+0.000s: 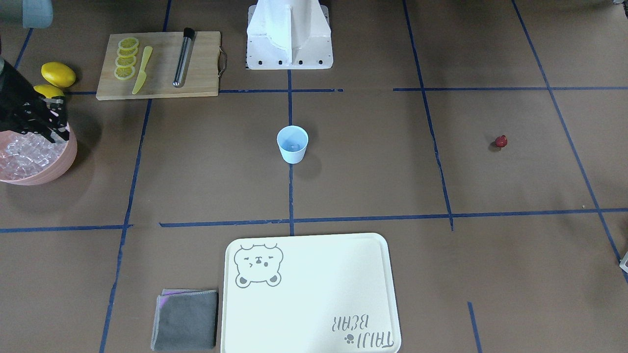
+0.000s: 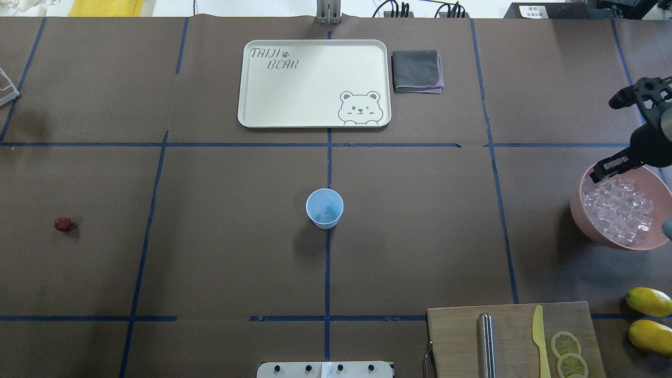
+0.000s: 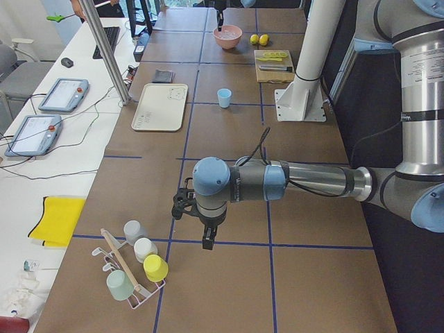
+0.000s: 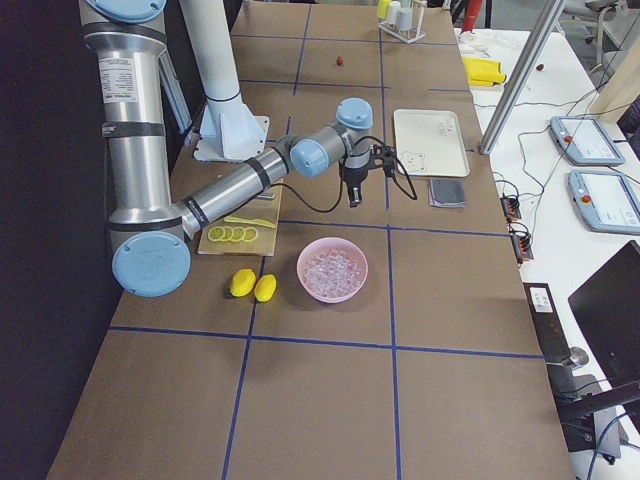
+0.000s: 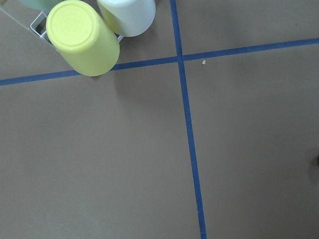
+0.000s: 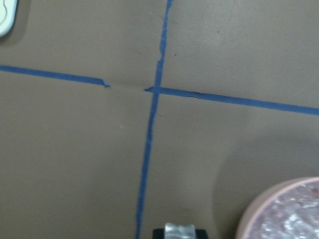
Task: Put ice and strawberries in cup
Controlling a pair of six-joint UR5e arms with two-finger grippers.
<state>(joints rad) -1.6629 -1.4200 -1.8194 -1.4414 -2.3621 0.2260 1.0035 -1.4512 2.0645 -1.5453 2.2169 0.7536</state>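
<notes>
The pale-blue cup stands upright at the table's middle, with a clear ice cube in its bottom. The ice fills a pink bowl at the right edge. My right gripper hangs over the bowl's far rim. In the right wrist view it is shut on a small clear ice cube. The strawberry lies alone far left. My left gripper shows only in the exterior left view, beside a cup rack; I cannot tell its state.
A wooden cutting board holds lemon slices, a yellow knife and a metal tube. Two lemons lie beside it. A cream tray and grey cloth are at the far side. Upturned cups sit in a rack.
</notes>
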